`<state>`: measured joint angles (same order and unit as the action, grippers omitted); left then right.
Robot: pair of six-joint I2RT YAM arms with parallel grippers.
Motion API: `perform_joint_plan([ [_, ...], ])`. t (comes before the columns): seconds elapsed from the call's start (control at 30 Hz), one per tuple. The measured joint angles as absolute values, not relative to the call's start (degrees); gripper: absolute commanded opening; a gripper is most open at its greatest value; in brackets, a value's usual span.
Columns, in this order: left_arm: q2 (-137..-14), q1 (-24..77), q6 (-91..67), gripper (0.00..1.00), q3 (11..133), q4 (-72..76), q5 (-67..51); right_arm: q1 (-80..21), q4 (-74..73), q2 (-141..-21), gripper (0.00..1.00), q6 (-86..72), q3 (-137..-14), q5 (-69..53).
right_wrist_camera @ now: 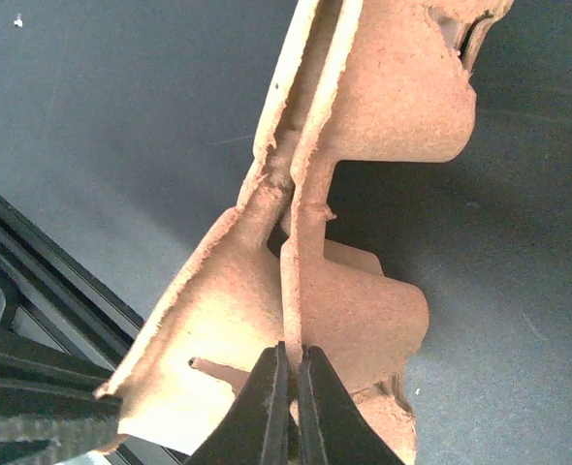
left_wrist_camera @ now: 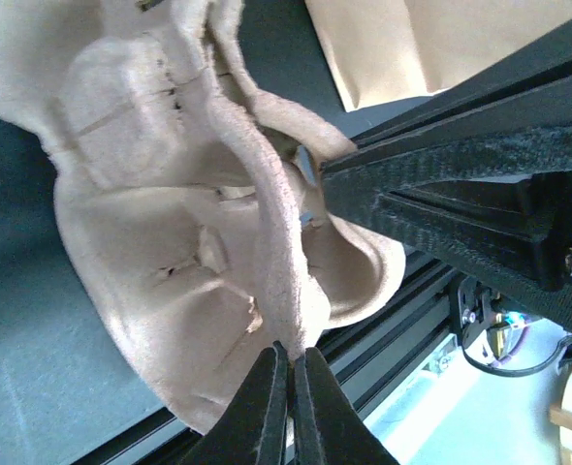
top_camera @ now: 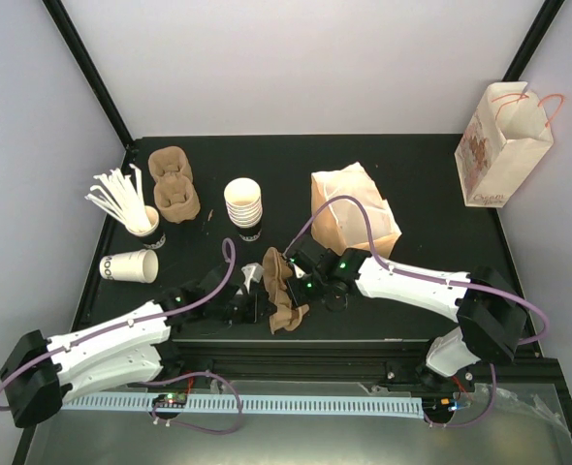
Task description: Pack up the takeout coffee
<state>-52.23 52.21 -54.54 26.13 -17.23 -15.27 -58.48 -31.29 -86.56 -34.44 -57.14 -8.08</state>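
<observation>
**Over the table [top_camera: 417,165], near edge: two arms pinch one pulp cup carrier**

Between the two arms the pulp cup carrier [top_camera: 284,295] stands on edge, folded almost flat. The left fingers [left_wrist_camera: 259,412] are drawn narrow on the thin flange at its lower end. The right fingers [right_wrist_camera: 270,402] are drawn just as narrow on a rib of the same carrier, from the opposite side. Neither pair holds a cup.

The takeout cups lie apart from that carrier. A stack of white paper cups [top_camera: 243,206] stands beyond it and a little left. A single cup [top_camera: 131,266] lies on its side well to its left. I can make out no black lids.

By my judgement the cups are empty, so they should be very light. Their thin paper walls would dent under a hard squeeze, and the nested ones may cling together when one is lifted. A gentle pinch over the rolled rim looks the safest hold, since the rim is the stiffest part. The cup on its side can roll away from a nudge, so the fingers ought to straddle its wall.
</observation>
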Motion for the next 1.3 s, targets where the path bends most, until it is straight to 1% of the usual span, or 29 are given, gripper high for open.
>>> perform_joint_plan([
  [0.2,-48.56,52.12,-54.35,0.02,26.22,-22.13,-12.43,-58.87,-31.57,-86.52,0.03,-33.95,-57.52,-7.22],
  [0.33,-46.59,52.07,-54.0,0.02,26.22,-24.43,-10.98,-58.96,-31.42,-86.52,0.06,-33.45,-57.52,-7.2],
  [0.57,-45.45,51.77,-52.51,0.02,26.22,-25.43,-10.59,-59.11,-31.29,-86.52,0.26,-32.99,-58.02,-6.9],
  [0.8,-46.44,51.7,-50.72,0.01,26.22,-23.27,-12.23,-59.05,-32.12,-86.52,0.46,-32.45,-59.24,-6.37],
  [0.9,-47.27,51.7,-50.02,0.02,26.22,-22.61,-13.04,-59.02,-32.47,-86.52,0.5,-32.12,-60.18,-6.33],
  [1.1,-47.37,51.7,-49.25,0.01,26.22,-22.59,-13.91,-58.98,-32.53,-87.13,0.78,-31.86,-62.63,-6.2],
  [1.3,-47.37,51.7,-48.69,0.02,26.22,-22.63,-14.61,-58.61,-32.32,-87.72,0.83,-32.51,-63.07,-6.22],
])
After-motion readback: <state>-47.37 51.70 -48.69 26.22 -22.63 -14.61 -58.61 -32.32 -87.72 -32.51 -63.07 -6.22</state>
